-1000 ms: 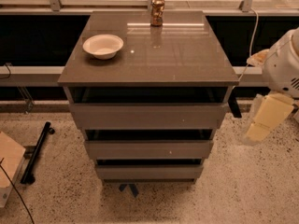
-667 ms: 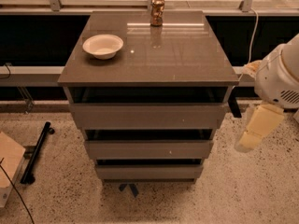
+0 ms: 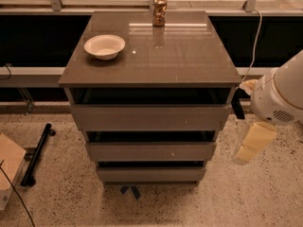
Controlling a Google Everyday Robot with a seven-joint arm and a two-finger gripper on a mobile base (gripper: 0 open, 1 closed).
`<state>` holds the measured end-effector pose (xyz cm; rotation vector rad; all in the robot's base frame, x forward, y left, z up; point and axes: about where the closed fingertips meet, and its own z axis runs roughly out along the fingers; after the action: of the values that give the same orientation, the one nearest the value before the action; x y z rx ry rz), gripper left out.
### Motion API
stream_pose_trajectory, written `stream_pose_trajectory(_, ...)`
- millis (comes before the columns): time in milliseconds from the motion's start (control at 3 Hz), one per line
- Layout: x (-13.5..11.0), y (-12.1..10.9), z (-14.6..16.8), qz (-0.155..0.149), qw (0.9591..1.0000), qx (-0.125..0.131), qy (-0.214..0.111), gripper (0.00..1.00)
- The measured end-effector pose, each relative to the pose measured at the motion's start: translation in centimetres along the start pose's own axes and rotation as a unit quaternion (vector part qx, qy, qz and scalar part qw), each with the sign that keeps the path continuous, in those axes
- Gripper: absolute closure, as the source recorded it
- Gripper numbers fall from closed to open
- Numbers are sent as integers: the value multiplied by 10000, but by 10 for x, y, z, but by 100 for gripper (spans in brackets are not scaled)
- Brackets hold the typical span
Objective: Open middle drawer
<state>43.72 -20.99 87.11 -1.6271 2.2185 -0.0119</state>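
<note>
The middle drawer (image 3: 150,151) is the grey-brown flat front second from the top in a three-drawer cabinet (image 3: 156,56), with a tiny pale speck right of its centre. It sits closed, in line with the taller top drawer front (image 3: 150,118) and the narrow bottom one (image 3: 150,175). My gripper (image 3: 251,144) is cream-coloured and hangs below the white arm housing (image 3: 279,96). It is to the right of the cabinet at about the height of the middle drawer, apart from it.
A white bowl (image 3: 104,46) and a drink can (image 3: 159,11) stand on the cabinet top. A black bar (image 3: 38,152) and a cardboard box (image 3: 7,169) lie on the speckled floor at the left. A pale cable (image 3: 255,37) hangs at the right rear.
My gripper has moved down and slightly left, towards the cabinet's right side. The drawers, bowl and can have not moved.
</note>
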Motion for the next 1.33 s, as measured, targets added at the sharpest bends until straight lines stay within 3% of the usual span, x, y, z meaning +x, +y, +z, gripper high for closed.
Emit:
stream_pose_trajectory(1000, 40, -15, 89, 59, 9993, -352, 135, 0)
stream_pose_trajectory(1333, 61, -22, 134, 128, 9979, -612, 164, 0)
